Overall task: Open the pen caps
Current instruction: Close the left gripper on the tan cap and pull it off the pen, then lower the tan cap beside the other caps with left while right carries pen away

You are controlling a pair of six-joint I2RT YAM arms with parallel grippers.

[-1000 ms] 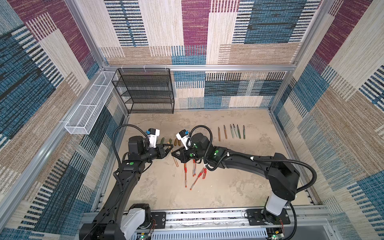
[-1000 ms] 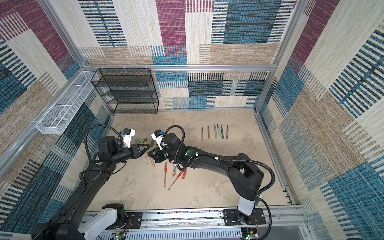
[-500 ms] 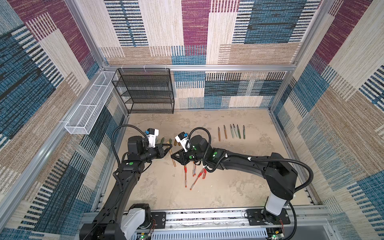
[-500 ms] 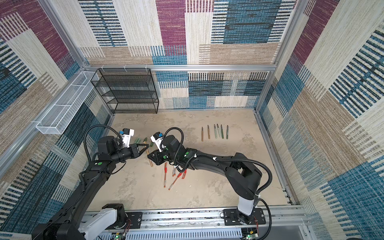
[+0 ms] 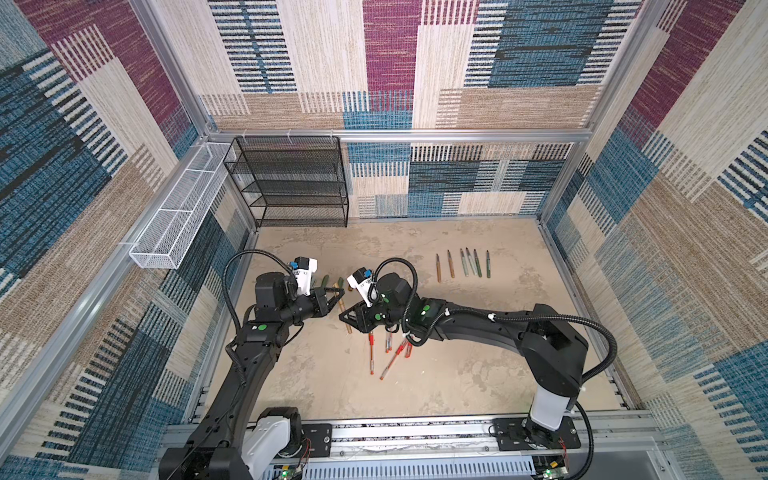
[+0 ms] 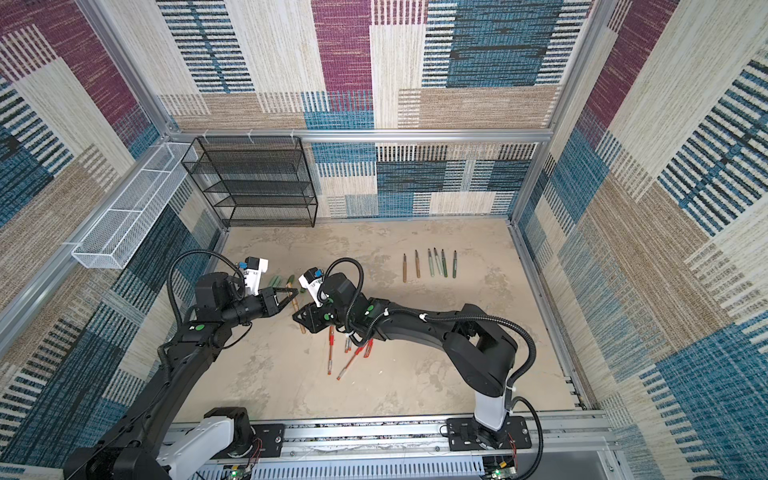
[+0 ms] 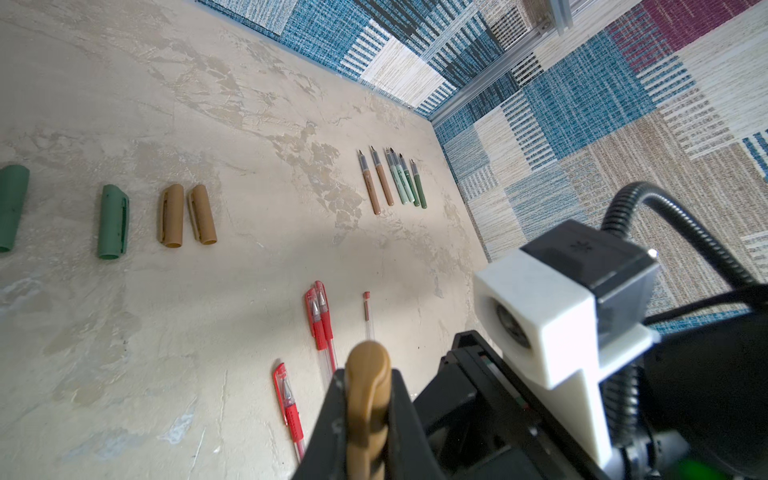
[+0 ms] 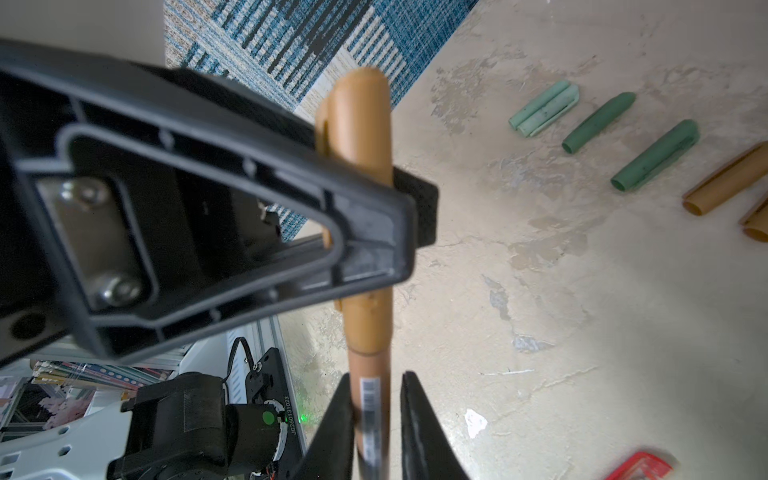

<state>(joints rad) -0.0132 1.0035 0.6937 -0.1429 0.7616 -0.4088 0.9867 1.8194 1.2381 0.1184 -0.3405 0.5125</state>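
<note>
Left jaws clamped on the gold-brown cap (image 8: 365, 124), up off the desk (image 5: 457, 353)!
Right jaws straddle the pen barrel (image 8: 369, 374) just nearer, can't tell if they pinch; pen sits left of centre.

A black wire shelf (image 5: 291, 183) stands far beyond the left gripper (image 5: 340, 295). A white wire basket (image 5: 178, 224) hangs off to its left. Six pen barrels (image 5: 463, 266) lie far to its right.
</note>
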